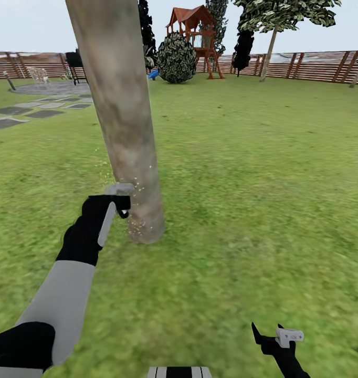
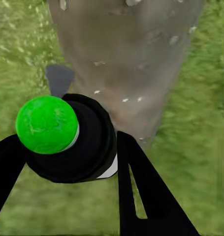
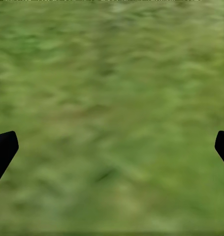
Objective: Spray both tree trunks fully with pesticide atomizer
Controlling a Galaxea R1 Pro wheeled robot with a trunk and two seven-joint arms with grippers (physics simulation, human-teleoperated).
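Left gripper [image 1: 121, 202] clamped on pesticide atomizer [image 2: 67, 135], just beside base of tree trunk [image 1: 124, 110]; pale droplets speckling bark. Green cap and black body between dark fingers [image 2: 146, 191] plain in left wrist view, hardly discernible from head view. Stone paving slabs [image 1: 40, 111] far left, wooden fence [image 1: 315, 65] and playset [image 1: 196, 37] behind. Right gripper [image 1: 276, 336] low over lawn [image 3: 112, 98], fingers apart.
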